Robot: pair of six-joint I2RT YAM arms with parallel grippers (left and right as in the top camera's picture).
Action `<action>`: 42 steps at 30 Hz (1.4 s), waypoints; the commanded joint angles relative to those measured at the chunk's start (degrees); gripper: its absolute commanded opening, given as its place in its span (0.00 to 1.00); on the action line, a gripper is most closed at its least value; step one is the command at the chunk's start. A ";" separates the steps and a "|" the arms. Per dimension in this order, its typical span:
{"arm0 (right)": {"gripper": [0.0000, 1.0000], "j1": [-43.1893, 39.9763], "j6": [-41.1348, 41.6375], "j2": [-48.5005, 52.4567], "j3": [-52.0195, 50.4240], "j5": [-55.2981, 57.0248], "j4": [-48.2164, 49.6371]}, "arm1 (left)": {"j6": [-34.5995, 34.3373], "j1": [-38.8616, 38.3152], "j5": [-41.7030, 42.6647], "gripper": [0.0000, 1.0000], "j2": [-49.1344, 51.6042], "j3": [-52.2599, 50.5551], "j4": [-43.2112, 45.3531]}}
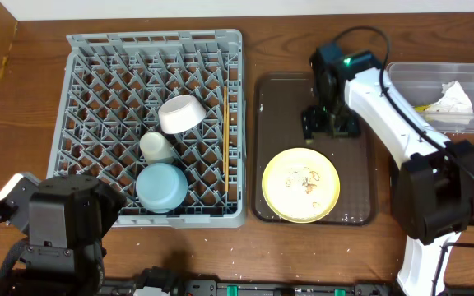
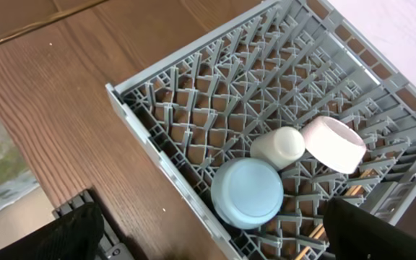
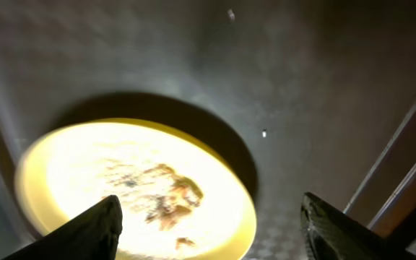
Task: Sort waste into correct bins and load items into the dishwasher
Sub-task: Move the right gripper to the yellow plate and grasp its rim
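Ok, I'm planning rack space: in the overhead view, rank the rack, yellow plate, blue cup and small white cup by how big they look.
Largest to smallest, overhead:
1. Rack, by far
2. Yellow plate
3. Blue cup
4. Small white cup
None of these are close calls.

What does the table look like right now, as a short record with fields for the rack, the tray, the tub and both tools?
dish rack: holds white bowl, small white cup, light blue cup, chopsticks
tray: pale yellow plate with food crumbs on it
clear tub: crumpled napkin inside
right tool: open, above the tray, just beyond the plate
left tool: open, holding nothing, by the rack's near left corner
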 commanded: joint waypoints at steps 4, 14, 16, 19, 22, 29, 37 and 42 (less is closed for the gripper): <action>0.65 0.26 -2.49 -0.17 -9.49 1.66 5.44 | -0.50 0.31 -0.76 0.98 0.00 0.46 -0.13; 0.51 -1.86 2.25 -0.17 -14.36 10.32 8.90 | -0.50 0.31 -0.76 0.98 0.00 0.46 -0.13; 0.50 -2.45 2.64 -0.17 -14.36 11.06 8.96 | -0.50 0.31 -0.76 0.98 0.00 0.46 -0.13; 0.51 -3.58 6.49 -0.17 -14.34 14.95 9.29 | -0.50 0.31 -0.76 0.98 0.00 0.46 -0.13; 0.51 -4.59 6.75 -0.17 -13.42 15.47 9.64 | -0.50 0.31 -0.76 0.98 0.00 0.46 -0.13; 0.37 -5.31 8.24 -0.20 -4.35 13.38 2.73 | -0.50 0.31 -0.76 0.98 0.00 0.46 -0.13; 0.41 1.38 5.40 -0.22 3.58 -2.97 -2.71 | -0.50 0.31 -0.76 0.98 0.00 0.46 -0.13; 0.89 10.19 7.85 -0.17 2.32 -0.74 0.83 | -0.50 0.31 -0.76 0.98 0.00 0.46 -0.13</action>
